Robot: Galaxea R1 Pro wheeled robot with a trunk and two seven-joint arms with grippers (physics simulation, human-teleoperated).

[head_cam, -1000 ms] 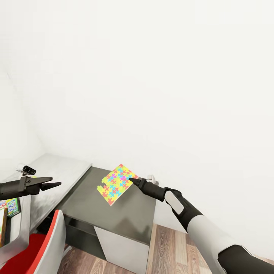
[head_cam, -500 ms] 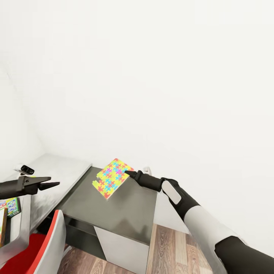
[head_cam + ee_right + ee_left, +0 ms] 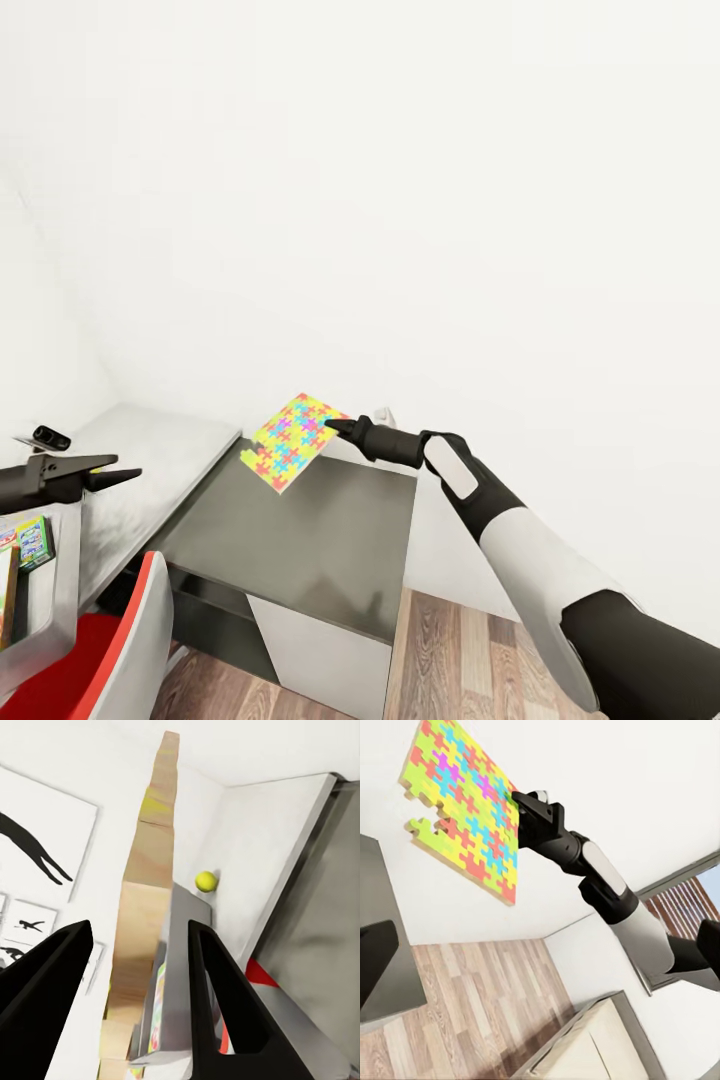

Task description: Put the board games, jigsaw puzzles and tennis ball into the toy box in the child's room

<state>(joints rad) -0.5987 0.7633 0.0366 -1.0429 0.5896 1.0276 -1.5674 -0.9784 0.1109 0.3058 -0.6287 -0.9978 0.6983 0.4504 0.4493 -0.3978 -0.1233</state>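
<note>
Above dark desk (image 3: 300, 535), right hand (image 3: 332, 427), jigsaw puzzle (image 3: 288, 441)

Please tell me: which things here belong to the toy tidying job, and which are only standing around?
Job: jigsaw puzzle held in right tool; toy box with board games; tennis ball; table.
Standing around: dark desk; red chair; athlete picture.

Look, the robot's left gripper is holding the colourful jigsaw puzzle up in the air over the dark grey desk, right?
Not quite. The right gripper holds the jigsaw puzzle, pinching its edge; the head view shows this. The left gripper holds nothing there. The rest is right: the puzzle is up in the air over the dark grey desk.
</note>
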